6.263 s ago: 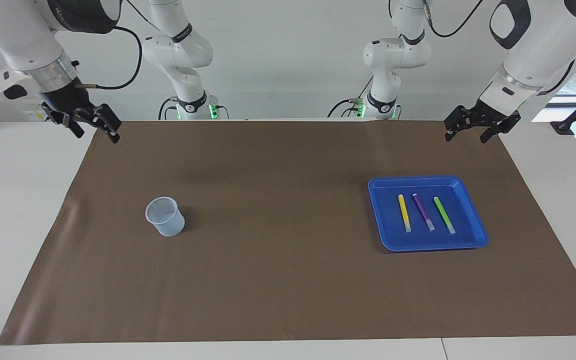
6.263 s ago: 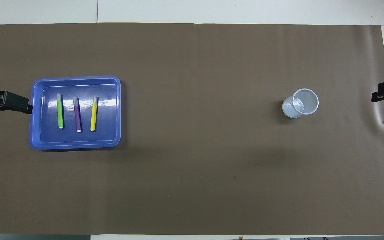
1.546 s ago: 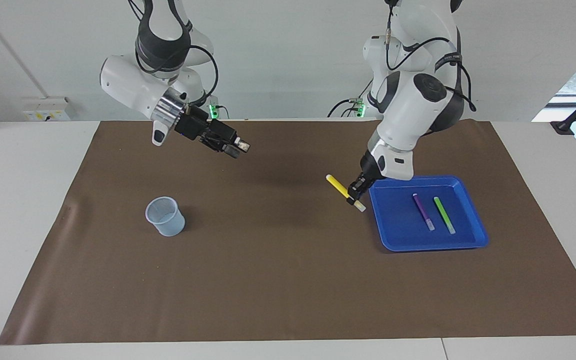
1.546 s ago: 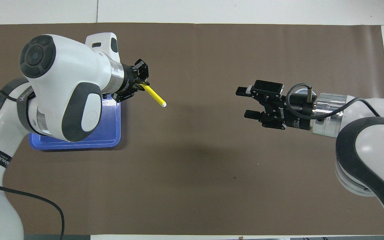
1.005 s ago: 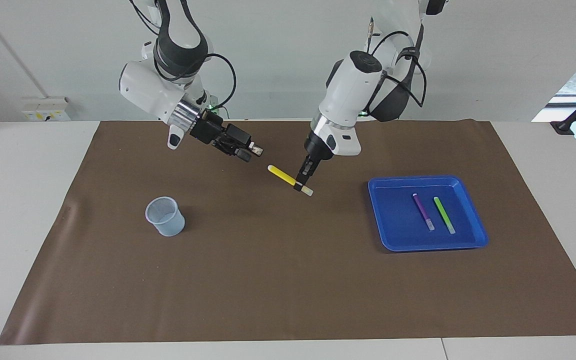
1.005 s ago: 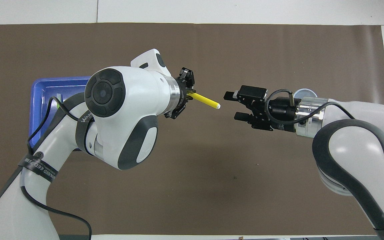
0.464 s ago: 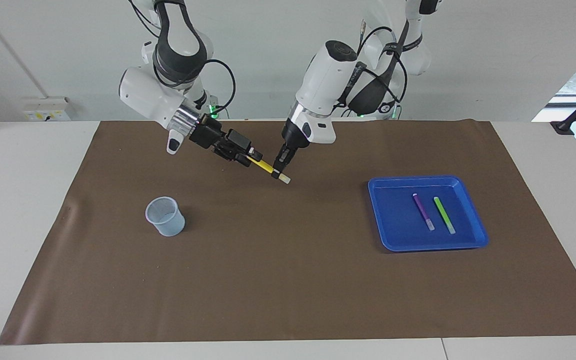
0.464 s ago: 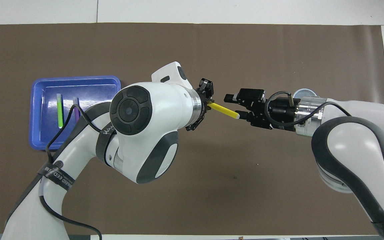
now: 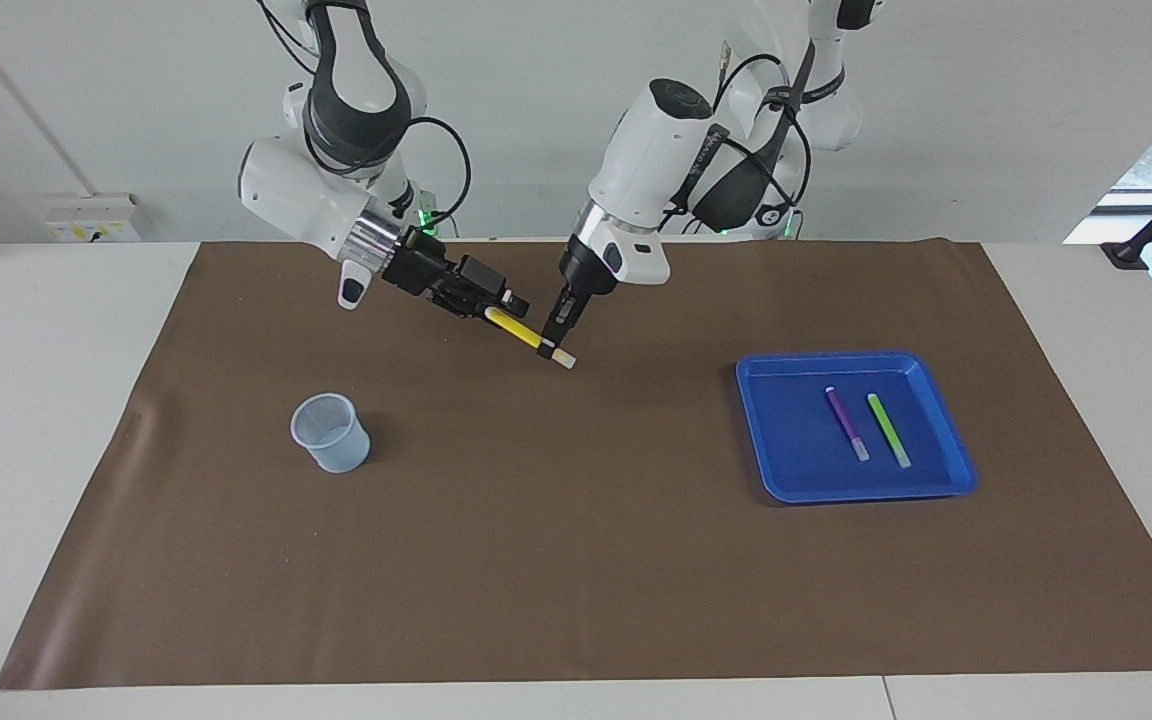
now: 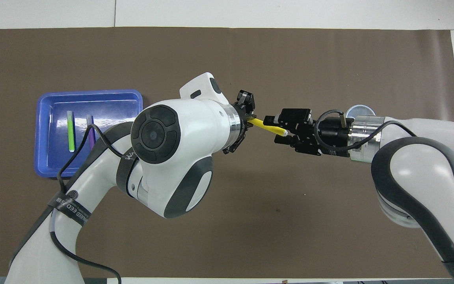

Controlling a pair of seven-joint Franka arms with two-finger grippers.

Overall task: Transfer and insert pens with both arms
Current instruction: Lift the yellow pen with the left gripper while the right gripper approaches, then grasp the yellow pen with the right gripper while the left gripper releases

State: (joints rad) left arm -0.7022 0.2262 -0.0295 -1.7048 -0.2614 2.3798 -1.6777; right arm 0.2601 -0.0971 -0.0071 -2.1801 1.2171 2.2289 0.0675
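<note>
The yellow pen [image 9: 516, 328] is held in the air over the mat, between the two grippers; it also shows in the overhead view [image 10: 264, 126]. My left gripper [image 9: 554, 343] [image 10: 248, 116] is shut on it near its pale end. My right gripper [image 9: 496, 308] [image 10: 277, 129] is open, with its fingers on either side of the pen's other end. The purple pen [image 9: 847, 424] [image 10: 91, 136] and the light green pen [image 9: 888, 430] [image 10: 70, 131] lie side by side in the blue tray [image 9: 786, 480] [image 10: 45, 171].
A pale mesh cup [image 9: 332, 432] stands upright on the brown mat toward the right arm's end of the table. In the overhead view the cup [image 10: 359, 109] is mostly covered by the right arm. The blue tray sits toward the left arm's end.
The left gripper carried the yellow pen from the tray toward the table's middle. The right gripper came to meet it and now has its fingers around the pen's free end.
</note>
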